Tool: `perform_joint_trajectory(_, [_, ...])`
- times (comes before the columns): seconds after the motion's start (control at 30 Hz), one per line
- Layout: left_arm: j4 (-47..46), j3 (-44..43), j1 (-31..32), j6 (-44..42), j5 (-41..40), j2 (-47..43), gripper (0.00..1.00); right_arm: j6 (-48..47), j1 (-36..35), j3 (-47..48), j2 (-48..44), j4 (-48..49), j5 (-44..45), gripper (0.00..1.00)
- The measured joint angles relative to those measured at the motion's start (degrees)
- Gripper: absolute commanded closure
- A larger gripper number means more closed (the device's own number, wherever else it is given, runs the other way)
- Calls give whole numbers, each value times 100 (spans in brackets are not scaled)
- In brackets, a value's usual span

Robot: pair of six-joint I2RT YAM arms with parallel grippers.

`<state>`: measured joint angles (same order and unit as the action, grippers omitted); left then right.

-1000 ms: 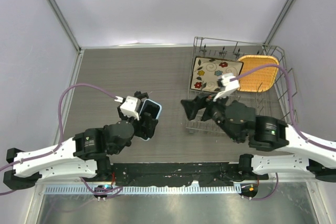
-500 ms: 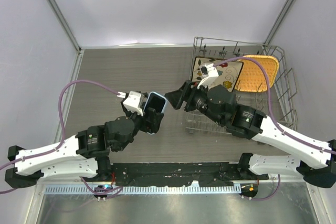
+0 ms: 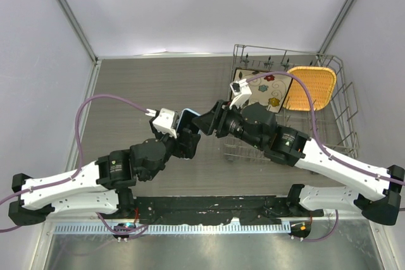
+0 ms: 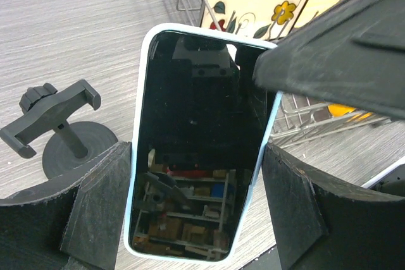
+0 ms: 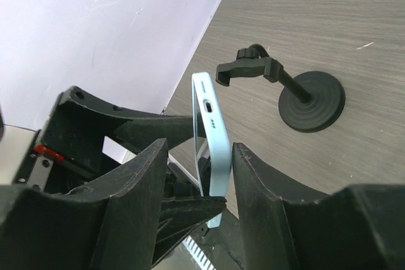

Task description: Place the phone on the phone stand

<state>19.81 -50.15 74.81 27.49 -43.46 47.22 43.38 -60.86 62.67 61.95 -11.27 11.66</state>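
The phone point(image 3: 188, 117), black screen with a pale blue rim, is held off the table by my left gripper point(image 3: 182, 132), which is shut on its long edges; it fills the left wrist view point(image 4: 196, 137). My right gripper point(image 3: 205, 122) is open, its jaws straddling the phone's top end point(image 5: 212, 131), the screen side still showing a gap. One right finger point(image 4: 342, 61) overlaps the phone's upper right corner. The black phone stand point(image 4: 60, 128) sits on the table below left of the phone, also in the right wrist view point(image 5: 297, 90). It is hidden in the top view.
A wire dish rack point(image 3: 335, 67) stands at the back right, holding a floral plate point(image 3: 262, 86) and an orange woven tray point(image 3: 310, 86). Enclosure walls bound the wood-grain table on the left, back and right.
My right arm has swung left from the rack until its open jaws reach the phone's top end. My left gripper has carried the phone a little up and right.
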Motion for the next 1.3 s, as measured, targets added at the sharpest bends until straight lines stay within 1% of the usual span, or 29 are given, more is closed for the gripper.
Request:
perform_joint_trajectory(0.13, [-90,-44,0,-66,2,-2,100,37,-2,-118,37,57,-66,50])
perform_joint_trajectory(0.23, [-111,-48,-28,-94,2,-2,100,37,22,-219,37,59,-74,58])
perform_joint_trajectory(0.27, [-111,-48,-31,-94,2,-2,100,46,31,-245,35,57,-81,65])
perform_joint_trajectory(0.33, [-111,-50,-33,-94,2,-2,100,61,42,-286,35,59,-90,74])
perform_joint_trajectory(0.4, [-111,-50,-37,-94,11,-2,100,79,50,-308,35,105,-116,94])
perform_joint_trajectory(0.43, [-111,-50,-37,-90,13,-4,100,94,50,-317,31,136,-138,99])
perform_joint_trajectory(0.5, [-116,-59,-48,-90,28,-15,98,59,52,-323,22,186,-149,99])
perform_joint_trajectory(0.53, [-111,-72,-59,-85,63,-24,90,44,59,-323,15,208,-179,99])
perform_joint_trajectory(0.57, [-107,-85,-68,-72,85,-20,60,17,61,-323,7,229,-184,99])
perform_joint_trajectory(0.6, [-68,-122,-83,-57,155,-11,44,-17,70,-326,-13,234,-208,99])
perform_joint_trajectory(0.63, [-24,-164,-109,-39,247,-7,31,-68,85,-330,-46,238,-234,99])
perform_joint_trajectory(0.67, [33,-219,-146,7,369,2,15,-146,107,-341,-92,245,-271,99])
perform_joint_trajectory(0.77, [127,-343,-431,203,1008,2,1,-442,240,-389,-284,243,-520,99])
perform_joint_trajectory(0.87, [179,-398,-955,391,1880,-87,0,-772,643,-468,-494,197,-885,99])
perform_joint_trajectory(1.03, [326,-551,-2105,664,3582,-136,0,-1373,1414,-455,-555,136,-2026,99])
perform_joint_trajectory(1.1, [345,-614,-2385,684,4212,-127,0,-1609,1539,-393,-516,26,-2511,99])
perform_joint_trajectory(1.23, [358,-833,-2944,682,5528,52,7,-1996,1611,-144,-380,-131,-3473,99])
perform_joint_trajectory(1.3, [343,-881,-3213,686,6113,162,6,-2135,1626,9,-317,-157,-3862,99])
